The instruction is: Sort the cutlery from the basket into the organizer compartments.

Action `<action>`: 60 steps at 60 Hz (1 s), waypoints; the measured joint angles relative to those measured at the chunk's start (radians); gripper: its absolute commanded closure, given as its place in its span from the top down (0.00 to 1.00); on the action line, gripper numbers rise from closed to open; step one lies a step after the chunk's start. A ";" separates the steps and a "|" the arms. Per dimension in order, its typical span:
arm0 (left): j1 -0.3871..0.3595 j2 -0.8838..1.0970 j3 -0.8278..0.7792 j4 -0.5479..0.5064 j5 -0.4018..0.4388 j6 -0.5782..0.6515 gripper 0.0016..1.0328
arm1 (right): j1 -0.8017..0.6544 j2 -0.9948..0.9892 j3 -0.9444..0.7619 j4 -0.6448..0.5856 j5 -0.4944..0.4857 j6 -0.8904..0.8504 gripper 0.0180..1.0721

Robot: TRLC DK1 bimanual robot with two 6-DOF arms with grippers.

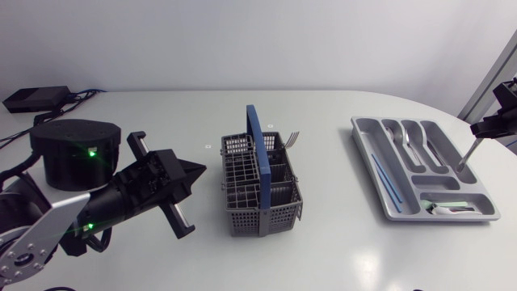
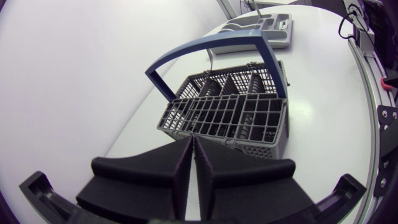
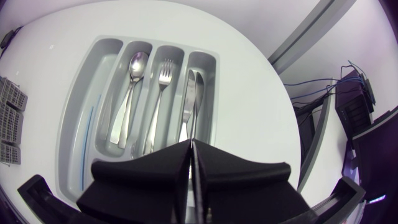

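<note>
R end effector (image 3: 191, 151) is clamped on a knife (image 1: 468, 157), hung tip-down over the far-right slot of the organizer (image 1: 365, 145), prob. to join the knife lying there. L end effector (image 2: 191, 148) is pinched closed w/ nothing in it, parked near the basket (image 2: 217, 116).

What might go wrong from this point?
The right hand holds the knife by one end, tilted over the organizer's outer compartment, where another knife lies; released so, it may tip over the rim. A fork stands in the basket, and the shut left hand points at the basket's side, so an advance might shove it.
</note>
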 measured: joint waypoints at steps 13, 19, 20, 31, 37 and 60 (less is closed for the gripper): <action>-0.001 0.000 0.000 0.000 0.000 0.000 0.06 | 0.013 0.063 0.025 -0.014 0.047 0.000 0.05; -0.002 0.000 0.000 0.000 0.000 0.000 0.06 | 0.021 0.097 0.048 -0.014 0.060 0.000 0.05; -0.002 0.000 0.000 0.000 0.000 0.000 0.06 | 0.023 0.105 0.053 -0.014 0.058 0.000 0.05; -0.002 0.000 0.000 0.000 0.000 0.000 0.06 | 0.039 0.163 0.105 0.014 0.058 0.011 0.05; -0.003 0.000 0.000 0.000 -0.006 0.000 0.06 | 0.046 0.195 0.116 0.053 0.063 0.031 0.05; -0.013 0.000 0.000 -0.001 -0.019 0.000 0.06 | 0.084 0.340 0.227 0.064 0.129 0.095 0.06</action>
